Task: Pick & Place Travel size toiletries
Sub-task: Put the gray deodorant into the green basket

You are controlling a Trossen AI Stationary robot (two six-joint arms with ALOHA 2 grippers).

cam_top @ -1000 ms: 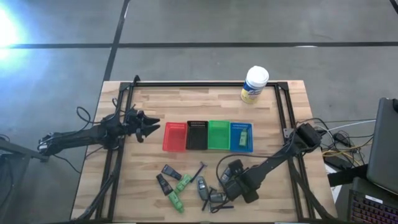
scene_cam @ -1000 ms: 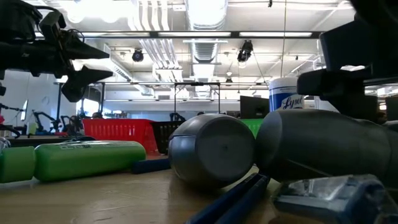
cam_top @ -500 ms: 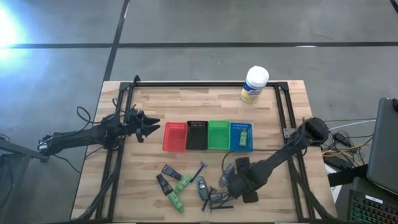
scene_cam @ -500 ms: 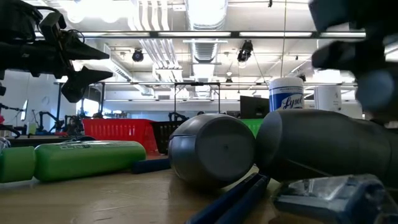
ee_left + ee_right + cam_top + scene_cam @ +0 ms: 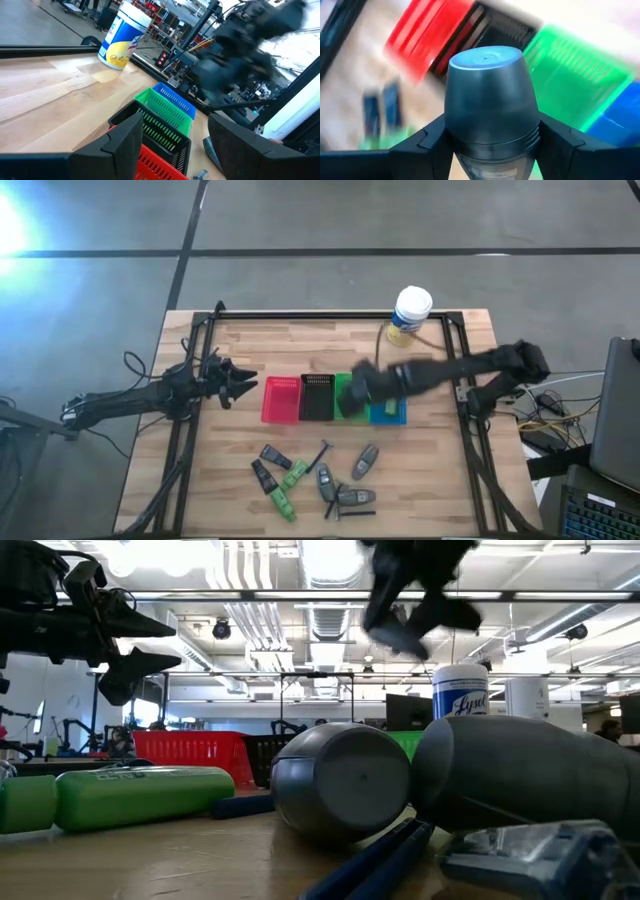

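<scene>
My right gripper (image 5: 358, 392) is above the green bin (image 5: 347, 402), shut on a grey oval bottle (image 5: 487, 95); it shows blurred and high in the low view (image 5: 415, 590). My left gripper (image 5: 236, 383) is open and empty, left of the red bin (image 5: 281, 399). Other toiletries lie flat near the table's front edge: grey bottles (image 5: 367, 462) (image 5: 326, 480), black tubes (image 5: 275, 457), green tubes (image 5: 294, 473) and a thin black stick (image 5: 320, 455). My right gripper pinches the grey bottle between its two fingers (image 5: 427, 145), one on each side of its body (image 5: 451, 142). The bottle lies along the fingers, its flat end (image 5: 486, 57) sticking out past the fingertips. It is lifted clear above the bins.
Red, black (image 5: 317, 397), green and blue (image 5: 389, 408) bins stand in a row at mid-table. A white-and-yellow canister (image 5: 408, 315) stands at the far edge. A black frame (image 5: 300, 315) runs along the table's edges. Bare wood lies between the bins and the far edge.
My right gripper has risen from the cluster of toiletries near the front edge with a grey bottle and swung toward the far edge, to above the green bin. The bottle is lifted clear of the table. The other toiletries lie as before.
</scene>
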